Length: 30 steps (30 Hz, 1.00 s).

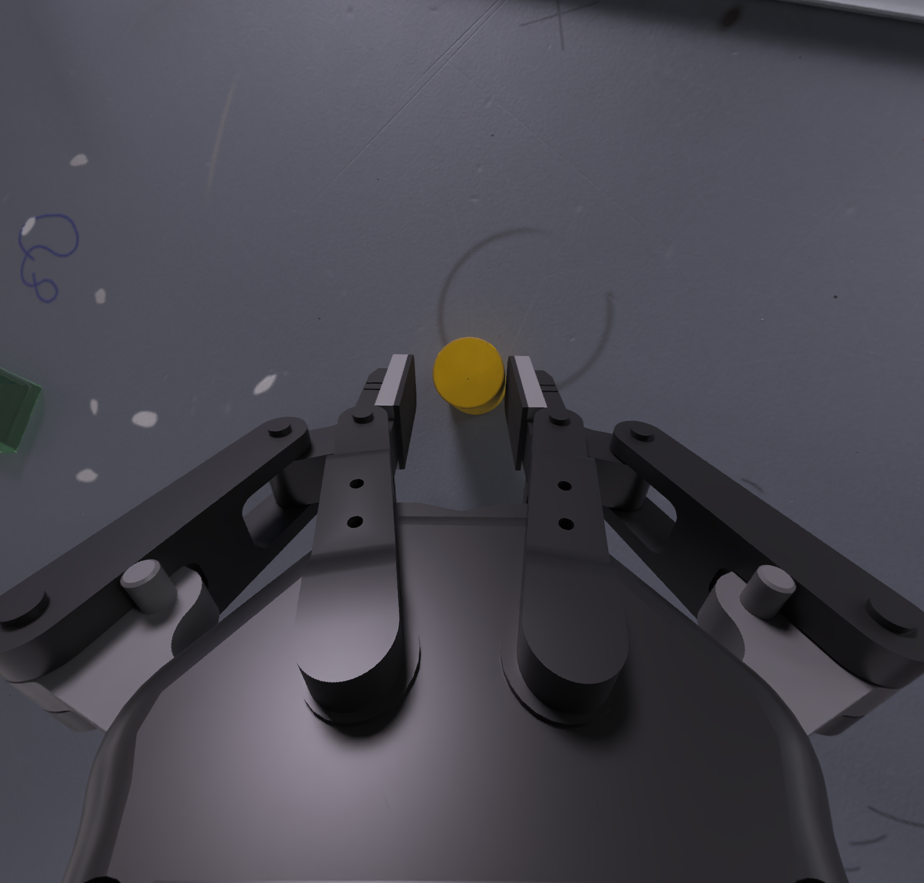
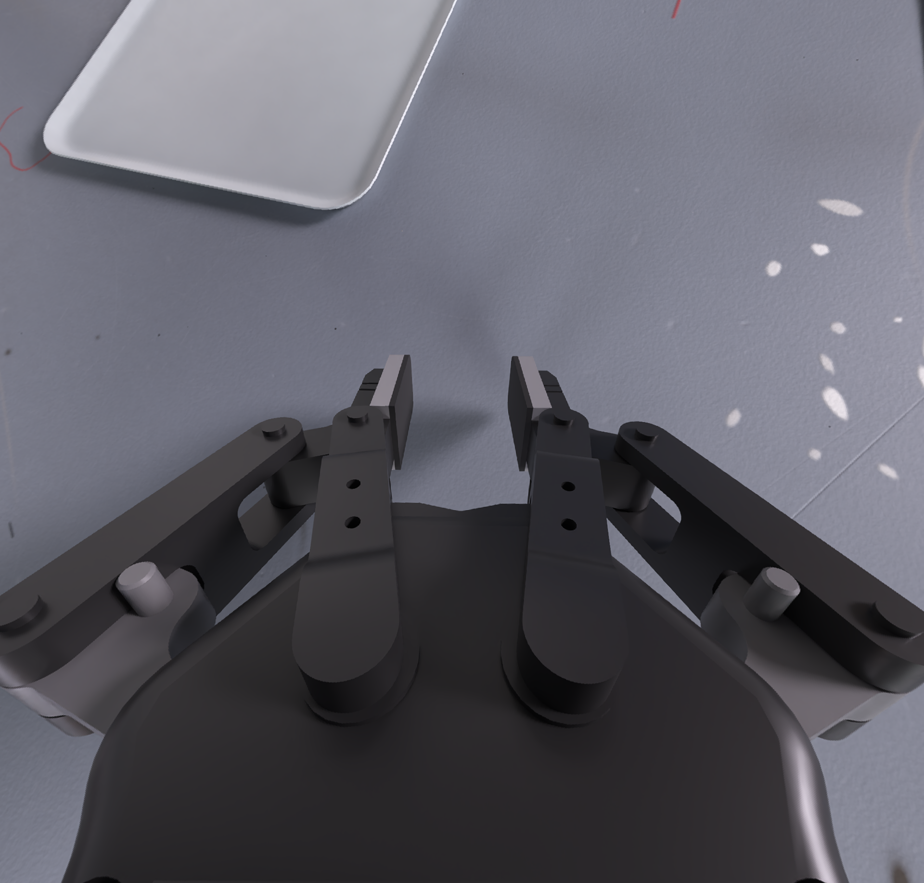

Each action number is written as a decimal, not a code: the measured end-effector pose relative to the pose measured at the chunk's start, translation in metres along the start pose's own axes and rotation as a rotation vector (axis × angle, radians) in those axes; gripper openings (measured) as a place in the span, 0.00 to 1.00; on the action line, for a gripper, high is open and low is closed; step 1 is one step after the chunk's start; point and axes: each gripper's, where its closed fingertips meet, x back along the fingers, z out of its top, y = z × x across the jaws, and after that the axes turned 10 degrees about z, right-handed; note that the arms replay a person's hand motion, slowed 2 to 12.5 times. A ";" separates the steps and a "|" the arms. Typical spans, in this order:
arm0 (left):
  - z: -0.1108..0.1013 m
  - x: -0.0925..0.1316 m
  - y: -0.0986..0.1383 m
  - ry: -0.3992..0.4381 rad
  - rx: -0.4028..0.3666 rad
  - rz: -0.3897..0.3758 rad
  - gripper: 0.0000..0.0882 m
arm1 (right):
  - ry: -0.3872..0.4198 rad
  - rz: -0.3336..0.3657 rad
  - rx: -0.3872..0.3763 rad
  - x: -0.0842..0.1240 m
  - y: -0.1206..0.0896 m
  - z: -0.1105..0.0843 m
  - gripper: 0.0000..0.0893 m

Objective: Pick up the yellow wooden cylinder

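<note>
A green block point(image 1: 17, 411) lies well off to the left of the left gripper point(image 1: 462, 364), whose fingers point(image 1: 400, 384) are spread around the upright yellow cylinder point(image 1: 468, 373) on the grey worktop point(image 1: 650, 184). The right gripper point(image 2: 460, 364) is spread, holding nothing; a white tray point(image 2: 250, 74) lies ahead-left.

The left hand point(image 1: 462, 374) points down at the grey tabletop point(image 1: 650, 184), its jaws spread on either side of the upright yellow wooden cylinder point(image 1: 468, 373) (a visible gap on each side). A green block point(image 1: 17, 411) sits at the left edge.
</note>
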 end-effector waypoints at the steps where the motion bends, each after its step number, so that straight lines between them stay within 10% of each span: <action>1: 0.000 0.000 0.000 -0.002 0.003 -0.002 0.35 | 0.000 0.000 0.000 0.000 0.000 0.000 0.39; 30: -0.002 -0.001 -0.001 -0.009 0.068 -0.020 0.30 | 0.000 0.003 0.001 0.000 0.000 0.000 0.40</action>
